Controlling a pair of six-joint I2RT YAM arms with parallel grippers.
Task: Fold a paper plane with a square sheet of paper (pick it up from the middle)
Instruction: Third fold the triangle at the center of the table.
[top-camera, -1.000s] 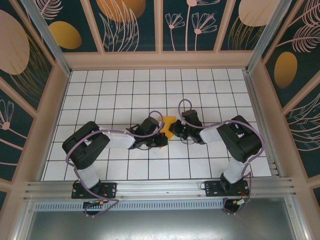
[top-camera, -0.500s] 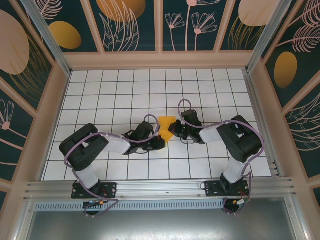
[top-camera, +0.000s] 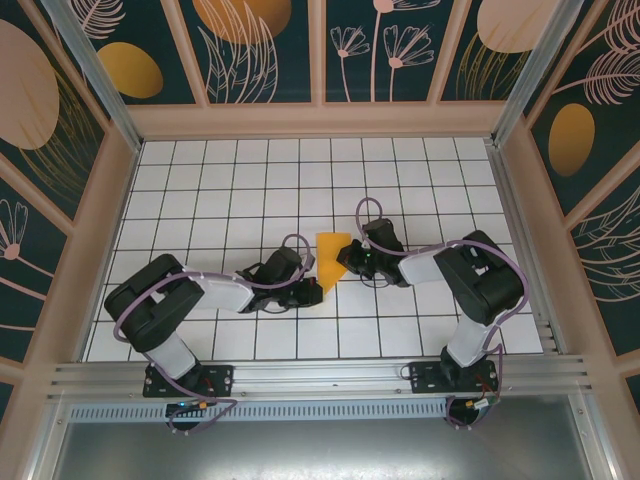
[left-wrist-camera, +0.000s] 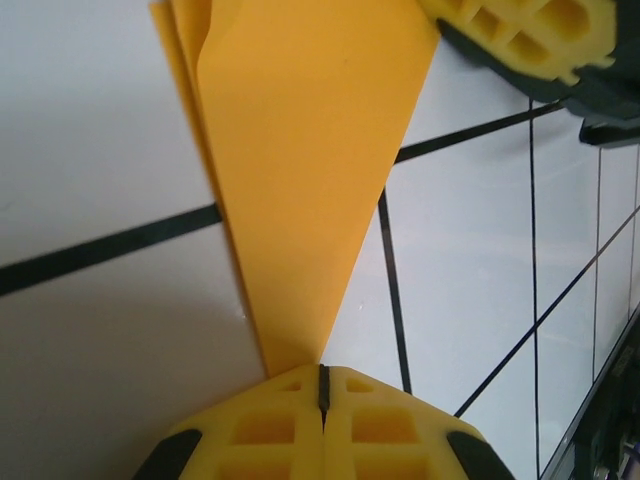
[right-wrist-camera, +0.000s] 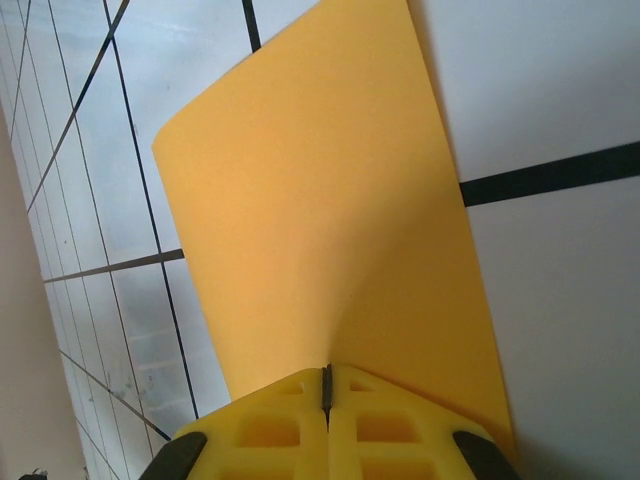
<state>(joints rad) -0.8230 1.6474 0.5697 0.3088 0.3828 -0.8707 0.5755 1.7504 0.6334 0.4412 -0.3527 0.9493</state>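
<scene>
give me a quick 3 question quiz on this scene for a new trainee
1. True or false: the left gripper is shut on the narrow tip of the folded orange-yellow paper.
2. Pick one: the right gripper is A) wide open above the paper, B) shut on the paper, C) folded back at its base.
3. Fill in: the white table is marked with dark ____ lines.

Key: 1 true; 2 B; 3 grid.
</scene>
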